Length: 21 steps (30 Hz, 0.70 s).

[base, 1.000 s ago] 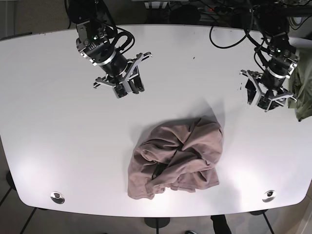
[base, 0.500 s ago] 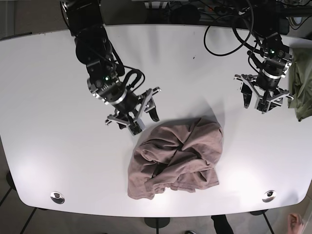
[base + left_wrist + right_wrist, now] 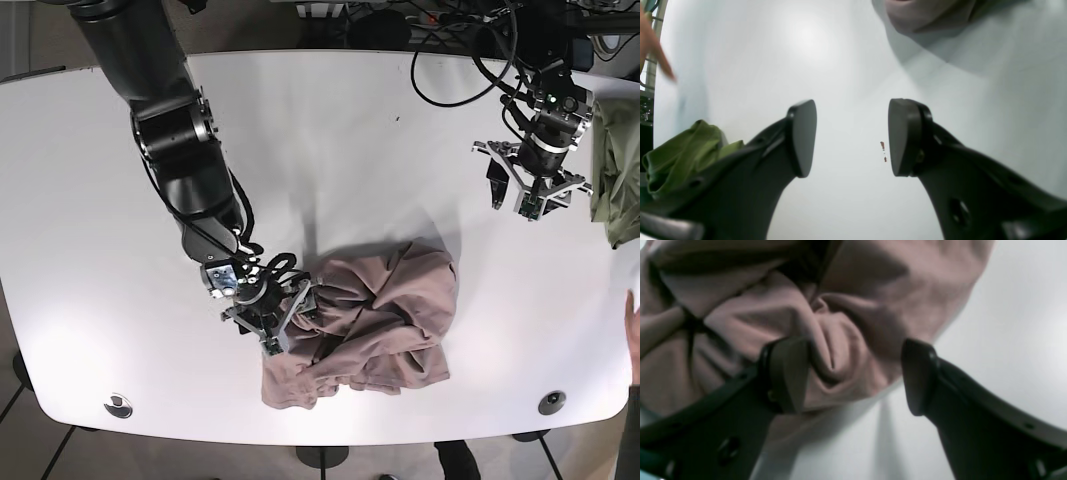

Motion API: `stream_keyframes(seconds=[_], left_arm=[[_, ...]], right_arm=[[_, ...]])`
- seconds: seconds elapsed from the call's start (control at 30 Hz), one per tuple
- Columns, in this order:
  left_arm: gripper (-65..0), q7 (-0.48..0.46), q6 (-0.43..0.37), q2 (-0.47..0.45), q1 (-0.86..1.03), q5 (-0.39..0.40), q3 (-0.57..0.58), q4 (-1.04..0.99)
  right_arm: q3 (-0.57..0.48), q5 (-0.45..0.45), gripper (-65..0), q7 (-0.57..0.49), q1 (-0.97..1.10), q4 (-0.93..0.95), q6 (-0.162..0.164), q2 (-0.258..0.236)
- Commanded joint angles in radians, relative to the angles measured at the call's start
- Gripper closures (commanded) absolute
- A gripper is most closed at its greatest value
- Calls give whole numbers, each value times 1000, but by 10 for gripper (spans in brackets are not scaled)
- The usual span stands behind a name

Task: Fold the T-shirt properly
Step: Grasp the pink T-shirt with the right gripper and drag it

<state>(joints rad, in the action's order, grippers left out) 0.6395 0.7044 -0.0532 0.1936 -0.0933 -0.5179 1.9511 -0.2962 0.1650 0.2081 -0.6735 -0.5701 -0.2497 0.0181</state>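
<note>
The crumpled dusty-pink cotton T-shirt (image 3: 365,325) lies bunched near the front of the white counter (image 3: 90,180). The right tool (image 3: 853,376), jaws wide, straddles a thick fold at its left edge; closing here could pinch several layers and drag the heap. The left tool (image 3: 851,136) hangs wide and empty at far right.

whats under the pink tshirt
The white table lies under the crumpled pink T-shirt. Anything beneath its folds is covered; the right gripper is at its edge.
</note>
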Motion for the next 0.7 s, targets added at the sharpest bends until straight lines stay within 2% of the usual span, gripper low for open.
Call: stream_keyframes(seconds=[0.03,0.1,0.2,0.27,0.33,0.37,0.4,0.47,0.5,0.53,0.6,0.67,0.7], left_arm=[[-311,-20,-6,-6,-9,11,-2,12],[-311,-20,-6,-6,-7,11,-2,12],[-311,-20,-6,-9,-6,10,-3,11],[-311,-20,-6,-10,-6,10,-3,11],[-311,-20,-6,-12,-6,10,-3,9],[-311,-20,-6,-12,-6,10,-3,9],[-311,-20,-6,-14,-7,10,-3,9],[-311,-20,-6,-14,-9,10,-3,9],[-311,-20,-6,-14,-9,10,-3,9],[-311,-20,-6,-14,-9,10,-3,9],[-311,-20,-6,-14,-10,10,-3,9],[-311,-20,-6,-14,-10,10,-3,9],[-311,-20,-6,-14,-9,10,-3,8]], right_arm=[[1,11,-417,-40,-33,12,-7,19],[-7,9,-417,-43,-18,35,-40,41],[-31,9,-403,-91,10,42,-46,52],[-44,11,-244,-126,39,40,-44,53],[-44,11,-40,-131,56,35,-43,53],[-44,12,-11,-131,61,34,-43,53],[-44,18,-41,-131,73,19,-43,53],[-41,20,-16,-88,157,-132,-43,44],[-39,18,-21,-34,214,-230,-43,24],[-39,20,-21,50,300,-402,-43,-16],[-38,14,-21,129,424,-609,-43,-43],[-38,12,-21,202,598,-864,-43,-111],[-34,12,-21,219,648,-930,-41,-129]])
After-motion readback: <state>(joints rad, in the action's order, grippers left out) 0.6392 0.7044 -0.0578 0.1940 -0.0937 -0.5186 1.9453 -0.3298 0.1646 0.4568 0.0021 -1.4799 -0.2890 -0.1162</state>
